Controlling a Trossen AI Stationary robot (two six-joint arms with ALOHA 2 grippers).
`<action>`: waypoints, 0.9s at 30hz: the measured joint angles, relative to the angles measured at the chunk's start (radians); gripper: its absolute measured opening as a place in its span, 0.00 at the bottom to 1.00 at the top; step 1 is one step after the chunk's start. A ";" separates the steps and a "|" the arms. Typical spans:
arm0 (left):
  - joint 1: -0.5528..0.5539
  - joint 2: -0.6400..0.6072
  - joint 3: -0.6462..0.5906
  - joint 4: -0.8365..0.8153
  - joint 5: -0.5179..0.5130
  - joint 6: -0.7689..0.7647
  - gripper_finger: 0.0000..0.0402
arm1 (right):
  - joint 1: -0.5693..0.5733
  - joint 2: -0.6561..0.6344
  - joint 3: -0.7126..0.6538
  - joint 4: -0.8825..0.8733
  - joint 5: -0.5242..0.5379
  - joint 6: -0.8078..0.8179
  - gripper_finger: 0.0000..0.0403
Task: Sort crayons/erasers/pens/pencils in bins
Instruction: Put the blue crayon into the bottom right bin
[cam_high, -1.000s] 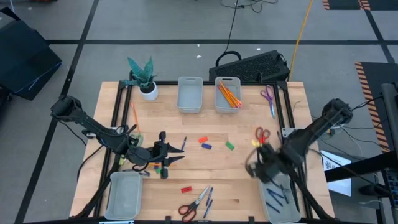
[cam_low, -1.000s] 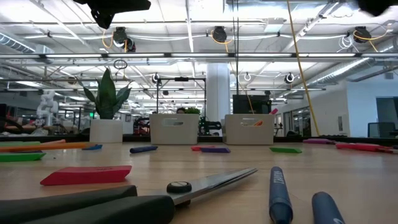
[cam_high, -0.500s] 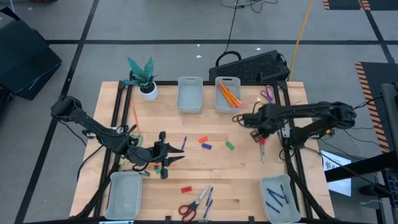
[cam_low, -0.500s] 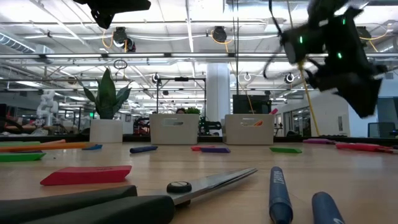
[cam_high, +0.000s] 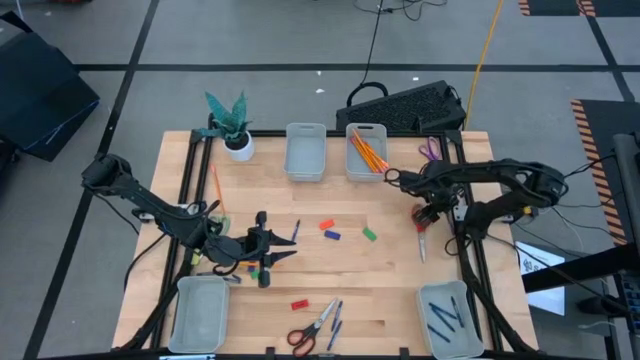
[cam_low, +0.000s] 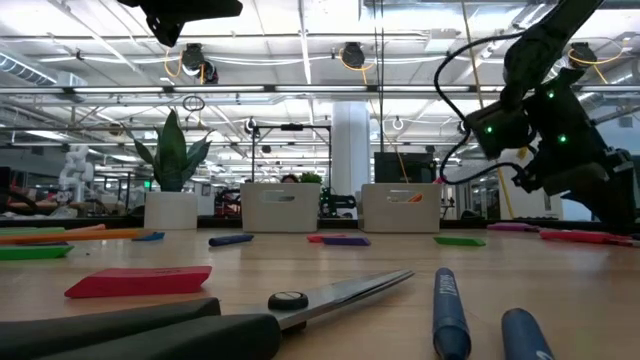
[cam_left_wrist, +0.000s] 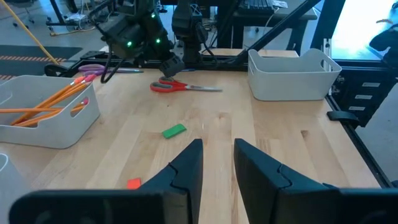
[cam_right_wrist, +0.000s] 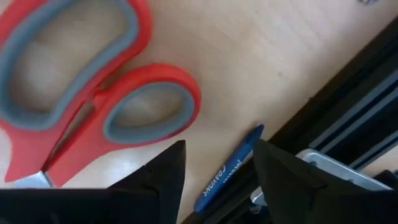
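My right gripper (cam_high: 430, 210) hangs open, low over the red-handled scissors (cam_right_wrist: 93, 106) at the table's right edge. A blue crayon (cam_right_wrist: 227, 174) lies flat between its fingers' line and the dark rail, untouched. My left gripper (cam_high: 272, 250) waits open at the middle left, with nothing between its fingers (cam_left_wrist: 186, 168). Red (cam_high: 326, 225), blue (cam_high: 334, 235) and green (cam_high: 369, 234) erasers lie mid-table. Orange pencils (cam_high: 368, 152) fill one far bin (cam_high: 352, 170), and pens (cam_high: 445, 318) lie in the near right bin (cam_high: 428, 335).
An empty bin (cam_high: 305, 155) stands at the far edge beside a potted plant (cam_high: 233, 125), and another bin (cam_high: 200, 312) at the near left. Scissors (cam_high: 310, 330), two blue crayons and a red eraser (cam_high: 298, 304) lie near the front. Purple scissors (cam_high: 430, 155) lie far right.
My right gripper has swung from above the near right bin toward the table's far edge, then come down a little over the red scissors by the right rail. My left arm has kept still.
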 joint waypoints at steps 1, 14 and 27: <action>0.000 0.000 0.000 0.000 0.000 0.000 0.24 | -0.012 0.012 0.000 0.003 -0.001 -0.013 0.46; 0.000 0.000 0.000 0.000 0.000 0.000 0.24 | -0.211 0.211 0.070 -0.112 -0.108 -0.211 0.42; 0.000 0.000 0.000 0.000 0.000 0.000 0.24 | -0.237 0.205 0.055 -0.102 -0.121 -0.215 0.42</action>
